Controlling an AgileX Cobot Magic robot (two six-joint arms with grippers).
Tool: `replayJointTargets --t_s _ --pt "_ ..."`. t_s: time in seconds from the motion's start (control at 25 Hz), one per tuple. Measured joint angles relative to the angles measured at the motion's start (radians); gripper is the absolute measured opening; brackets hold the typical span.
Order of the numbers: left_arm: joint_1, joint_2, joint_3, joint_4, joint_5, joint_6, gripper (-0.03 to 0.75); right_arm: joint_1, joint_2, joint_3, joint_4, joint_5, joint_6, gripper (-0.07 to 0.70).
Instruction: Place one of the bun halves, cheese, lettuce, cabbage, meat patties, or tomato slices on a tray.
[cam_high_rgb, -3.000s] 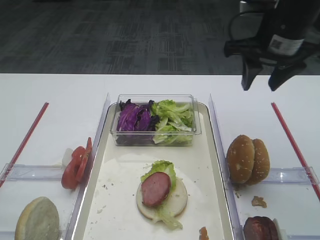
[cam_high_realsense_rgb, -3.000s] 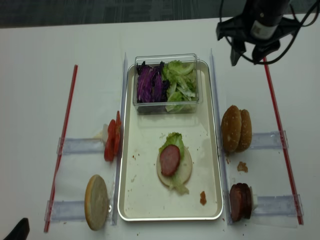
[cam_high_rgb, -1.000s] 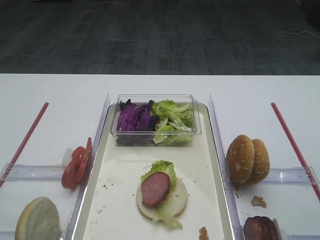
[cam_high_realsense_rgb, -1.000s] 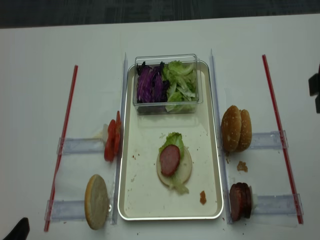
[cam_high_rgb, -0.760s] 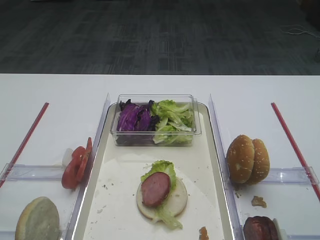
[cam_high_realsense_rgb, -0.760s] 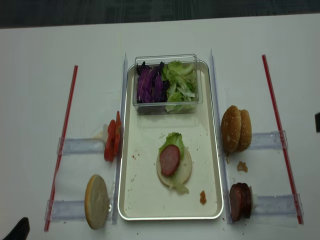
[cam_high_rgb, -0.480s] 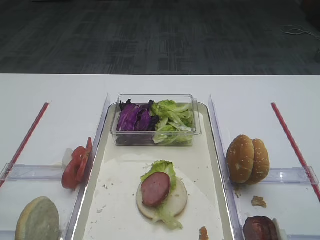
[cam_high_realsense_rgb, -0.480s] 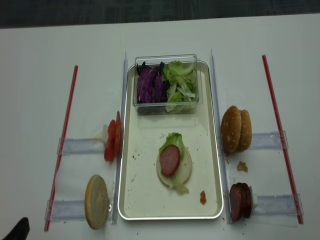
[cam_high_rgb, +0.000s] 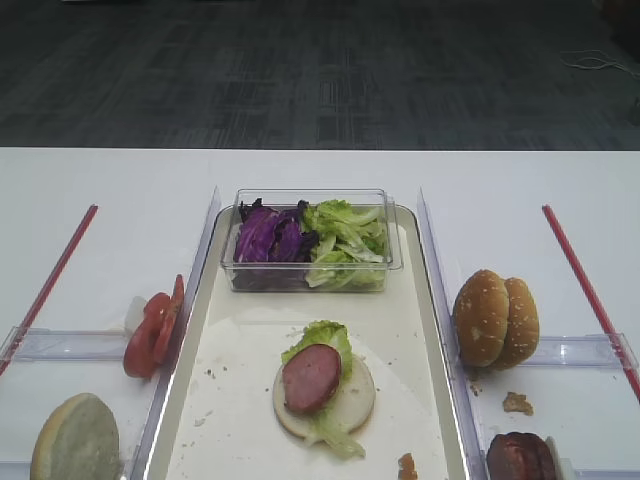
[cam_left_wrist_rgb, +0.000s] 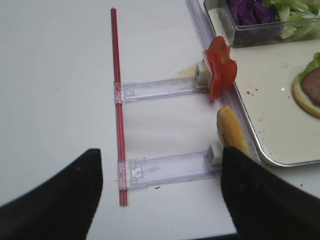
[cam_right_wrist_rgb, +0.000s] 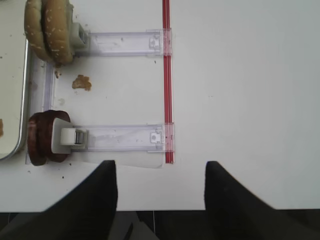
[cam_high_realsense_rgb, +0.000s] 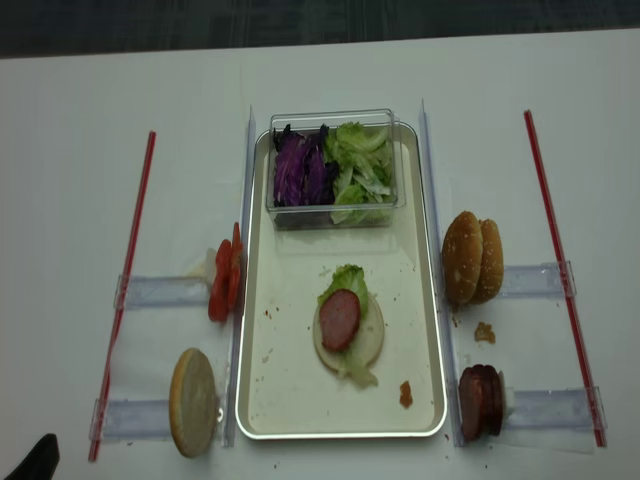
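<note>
The long silver-rimmed tray with its cream surface (cam_high_realsense_rgb: 262, 390) sits mid-table, a pale flat-faced bun half (cam_high_realsense_rgb: 349, 338) near its centre, topped by frilly green lettuce (cam_high_realsense_rgb: 348, 279) and one oval reddish-brown meat patty (cam_high_realsense_rgb: 339, 320). A clear plastic box (cam_high_realsense_rgb: 331, 120) at the tray's far end holds deep purple cabbage (cam_high_realsense_rgb: 300, 168) beside more green leaves.

Off the tray's right edge stand two sesame-seeded bun halves (cam_high_realsense_rgb: 472, 258) and a stack of reddish-brown meat patties (cam_right_wrist_rgb: 42, 144) — partly hidden behind a white clip in the right wrist view. Off the left edge, bright red tomato slices (cam_left_wrist_rgb: 220, 73) stand on edge, with another bun half (cam_high_realsense_rgb: 194, 403) nearer the table's front edge.

Both claws are cut off by the frame. The right gripper (cam_right_wrist_rgb: 161, 192) hangs spread wide over the table's front edge, the patties just left of its finger. The left gripper (cam_left_wrist_rgb: 161, 192) hangs likewise spread — empty, the tomato beyond its right finger (cam_left_wrist_rgb: 265, 200).
</note>
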Motion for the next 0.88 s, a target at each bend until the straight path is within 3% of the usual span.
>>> replayJointTargets --t_s 0.88 --pt "0.000 0.000 0.000 0.000 0.000 0.000 0.474 0.000 -0.449 0.008 -0.014 -0.019 -0.045 0.412"
